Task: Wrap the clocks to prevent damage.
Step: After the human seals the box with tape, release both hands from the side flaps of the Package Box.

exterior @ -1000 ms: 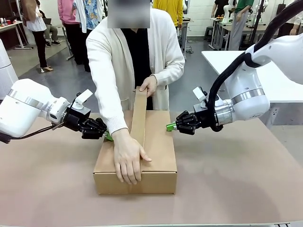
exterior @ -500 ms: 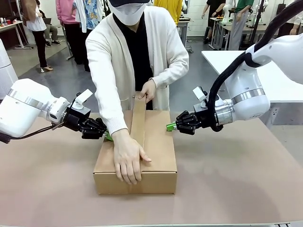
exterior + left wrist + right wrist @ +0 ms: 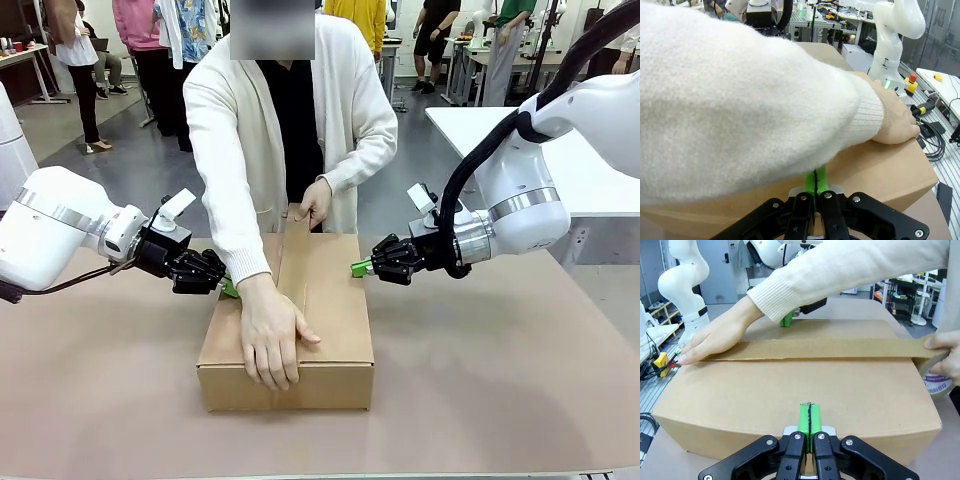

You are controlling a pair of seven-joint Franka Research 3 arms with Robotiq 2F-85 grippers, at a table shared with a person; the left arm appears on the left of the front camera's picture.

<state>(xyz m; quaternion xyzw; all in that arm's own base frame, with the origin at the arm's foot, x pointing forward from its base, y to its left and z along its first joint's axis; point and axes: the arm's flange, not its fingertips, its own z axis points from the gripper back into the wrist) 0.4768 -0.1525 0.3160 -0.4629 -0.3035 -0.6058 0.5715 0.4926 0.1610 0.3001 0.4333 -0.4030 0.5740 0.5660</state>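
Brown rectangular cardboard box (image 3: pixel 300 320): stiff, contents fragile. I keep left gripper (image 3: pixel 229 287), right gripper (image 3: pixel 358 267) clenched empty, resting on box top near side edges.

Tape roll (image 3: pixel 936 382) partly behind hand (image 3: pixel 945 356)

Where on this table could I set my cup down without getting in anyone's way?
The tabletop is bare in front of the cardboard box, toward the camera, and at both near corners. It is crowded beside the box, where the left gripper and right gripper reach in to rest on its top.
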